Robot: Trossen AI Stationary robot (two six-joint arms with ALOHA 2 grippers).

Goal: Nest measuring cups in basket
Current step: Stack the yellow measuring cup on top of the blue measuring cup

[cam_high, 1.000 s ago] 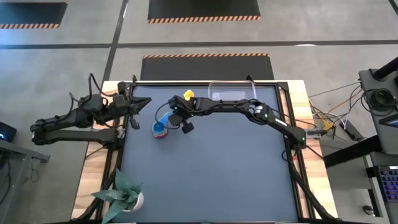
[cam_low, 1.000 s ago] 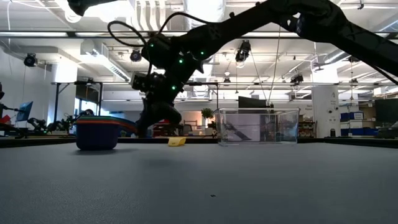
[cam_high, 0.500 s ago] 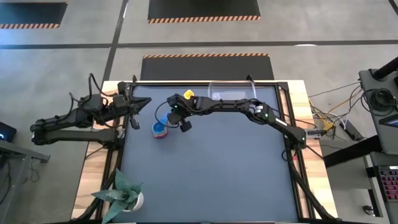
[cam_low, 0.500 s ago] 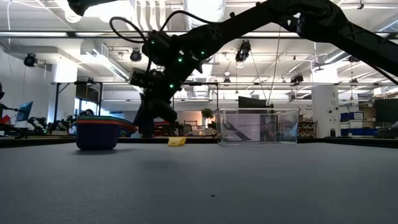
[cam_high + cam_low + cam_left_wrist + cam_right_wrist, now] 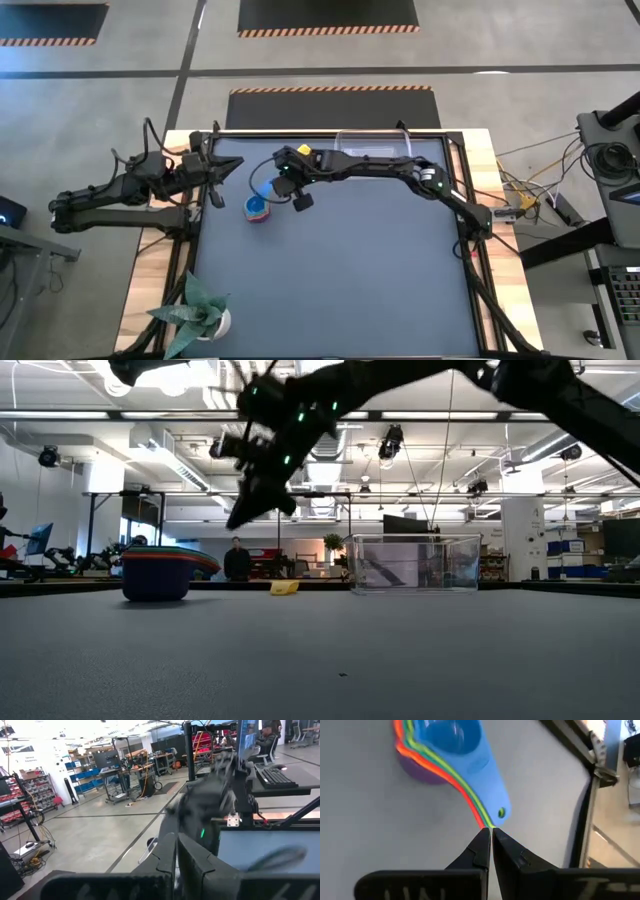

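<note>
Now, item by item, we record the scene.

Right gripper [image 5: 262, 495]: over the past second it has risen from table level beside the stack and hangs clear above it. In its wrist view the two fingers [image 5: 481, 851] are pressed together on nothing, tips just off the end of the stacked handles. We judge it has just let the stack go, or missed its grip.

Stack of measuring cups [image 5: 257, 207]: unmoved, resting on the mat towards the left arm's side, well apart from the basket. The right wrist view shows a blue cup [image 5: 462, 737] on top, with green, orange and red rims under it and a purple cup [image 5: 417, 770] at the bottom. We cannot make out a cyan one.

Yellow cup [image 5: 284, 588]: alone on the mat, between the stack and the basket, not nested.

Basket [image 5: 413, 564]: clear, at the table's far edge, and we see no cup in it. The task looks well short of finished.

Left gripper [image 5: 176, 855]: parked at the table's left edge, fingers closed and empty.

Hard to read: the right gripper is smeared by motion in the low view; the arm crosses part of the basket from above.
</note>
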